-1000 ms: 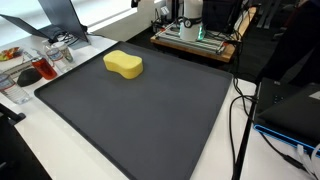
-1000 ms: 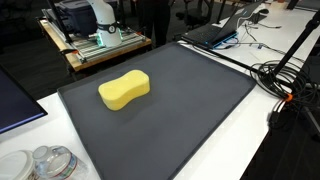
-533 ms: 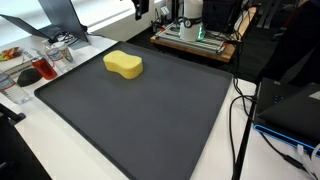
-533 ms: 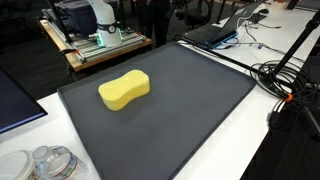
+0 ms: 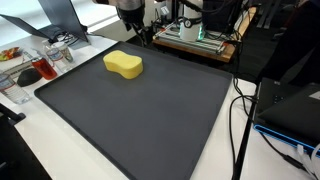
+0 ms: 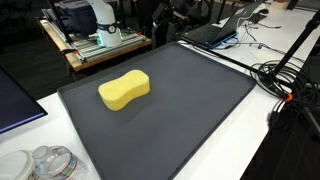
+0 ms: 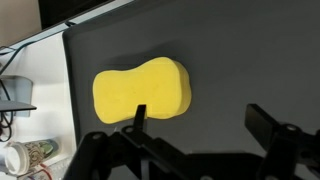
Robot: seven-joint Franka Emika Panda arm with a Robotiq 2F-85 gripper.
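The yellow sponge (image 5: 123,65) lay flat on its broad face at the far left part of a dark grey mat (image 5: 150,120), close to the mat's left edge; that was probably its steadiest rest, and with bare mat on every side nothing crowded it. It was a peanut-shaped block, pinched at the waist and rounded at both lobes, even in colour, looking dry and unsquashed; both exterior views showed it the same way (image 6: 124,91). In the wrist view the sponge (image 7: 142,90) lay just beyond the hand (image 7: 200,125), whose two dark fingers (image 7: 140,112) were spread wide and held nothing; one fingertip overlapped the sponge's near edge in that picture, yet the hand hung above and apart from it, touching neither sponge nor mat. I judged that wide spread to suit a block so broad. In an exterior view the arm (image 5: 132,12) came in over the far edge of the mat, beyond the sponge. The mat covered most of a white counter (image 5: 55,160); containers (image 5: 42,66) stood off its left edge, cables (image 5: 240,110) trailed on the right, and a patterned cup (image 7: 25,155) showed at the corner of the wrist view.
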